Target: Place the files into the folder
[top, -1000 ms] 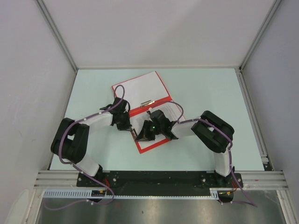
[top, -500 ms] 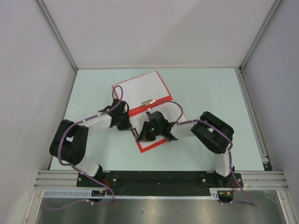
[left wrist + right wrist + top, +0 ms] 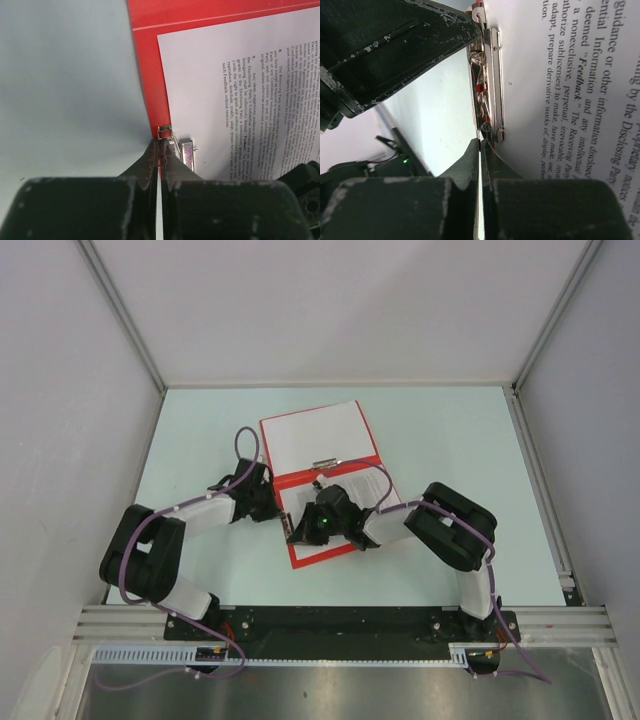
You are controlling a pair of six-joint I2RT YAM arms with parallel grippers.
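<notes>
The red folder (image 3: 300,480) lies open on the table, with the files (image 3: 315,435), white printed sheets, on it under a metal clip (image 3: 322,464). My left gripper (image 3: 275,502) is shut on the folder's red left edge (image 3: 145,75), right by the clip (image 3: 186,154), with its fingertips meeting (image 3: 160,145). The files (image 3: 225,100) lie just right of it. My right gripper (image 3: 300,530) is shut on a thin edge at the near end of the clip (image 3: 490,85), fingertips together (image 3: 481,145), beside the printed sheets (image 3: 570,75).
The two grippers are close together. The left gripper's black body (image 3: 395,45) fills the top left of the right wrist view. The right one shows at the left wrist view's lower right (image 3: 305,185). Grey walls (image 3: 80,390) enclose the pale table (image 3: 450,440).
The folder with its sheets has turned clockwise and shifted right, and now lies squarer to the table. Both grippers moved only slightly with it, still shut. The left arm has hardly moved.
</notes>
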